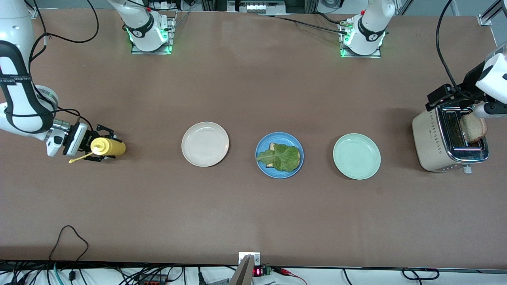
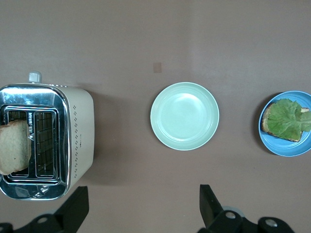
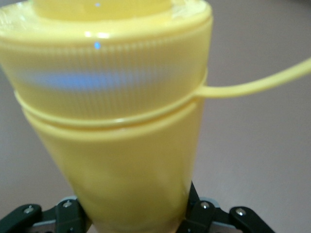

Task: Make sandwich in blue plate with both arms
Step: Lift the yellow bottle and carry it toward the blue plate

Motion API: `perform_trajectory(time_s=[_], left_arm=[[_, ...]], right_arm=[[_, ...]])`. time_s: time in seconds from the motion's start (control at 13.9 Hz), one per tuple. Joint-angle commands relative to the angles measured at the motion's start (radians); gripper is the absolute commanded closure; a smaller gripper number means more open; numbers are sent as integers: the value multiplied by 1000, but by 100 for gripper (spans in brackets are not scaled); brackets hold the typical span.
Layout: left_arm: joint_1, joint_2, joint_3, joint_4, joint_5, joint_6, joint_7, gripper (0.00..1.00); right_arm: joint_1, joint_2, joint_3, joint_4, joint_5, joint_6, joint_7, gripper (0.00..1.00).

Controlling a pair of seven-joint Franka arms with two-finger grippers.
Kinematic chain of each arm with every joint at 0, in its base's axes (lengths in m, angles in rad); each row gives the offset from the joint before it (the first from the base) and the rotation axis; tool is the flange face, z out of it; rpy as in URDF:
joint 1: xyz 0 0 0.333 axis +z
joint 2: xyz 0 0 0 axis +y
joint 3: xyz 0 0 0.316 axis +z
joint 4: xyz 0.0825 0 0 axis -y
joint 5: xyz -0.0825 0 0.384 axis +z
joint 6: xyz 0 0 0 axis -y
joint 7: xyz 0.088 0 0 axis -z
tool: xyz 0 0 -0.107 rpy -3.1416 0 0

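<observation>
Round glossy blue plate (image 1: pixel 279 137) mid-worktop carries one toast slice (image 1: pixel 271 147) under a crinkly green lettuce leaf (image 1: pixel 280 157); top slice missing. Second slice (image 1: pixel 472 127) stands in the cream toaster (image 1: pixel 433 142), left hand (image 2: pixel 141 206) released above it, likely to fetch it. Right hand (image 1: pixel 94 147) grasps yellow squeeze bottle (image 1: pixel 107 147), presumably for sauce.

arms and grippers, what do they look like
Both arms are white and jointed with black bands; loose black cables run along them. The bases glow green. The right gripper is black with a white wrist block. The left gripper has black fingers with small screws visible.
</observation>
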State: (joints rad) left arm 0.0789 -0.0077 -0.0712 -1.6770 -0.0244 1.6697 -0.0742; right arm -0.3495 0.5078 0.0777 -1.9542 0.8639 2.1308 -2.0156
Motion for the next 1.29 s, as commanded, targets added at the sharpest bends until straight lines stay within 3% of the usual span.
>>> perform_trajectory(time_s=[0.0, 0.22, 0.5, 0.72, 0.93, 1.22], left_arm=[[9, -9, -7, 5, 4, 2, 10, 0], [12, -6, 2, 5, 1, 22, 7, 0], [25, -8, 7, 5, -11, 18, -1, 0], [39, -8, 7, 3, -15, 19, -2, 0], [93, -6, 7, -1, -100, 15, 1, 0], [93, -8, -4, -1, -92, 15, 10, 0]], right_arm=[[62, -112, -3, -8, -103, -2, 185, 100], [141, -172, 1, 5, -212, 9, 375, 100], [184, -227, 106, 14, -394, 72, 643, 100], [240, -244, 177, 61, -598, 74, 923, 100], [305, -249, 223, 71, -742, 74, 1159, 100], [441, -243, 251, 71, -919, 74, 1401, 100]])
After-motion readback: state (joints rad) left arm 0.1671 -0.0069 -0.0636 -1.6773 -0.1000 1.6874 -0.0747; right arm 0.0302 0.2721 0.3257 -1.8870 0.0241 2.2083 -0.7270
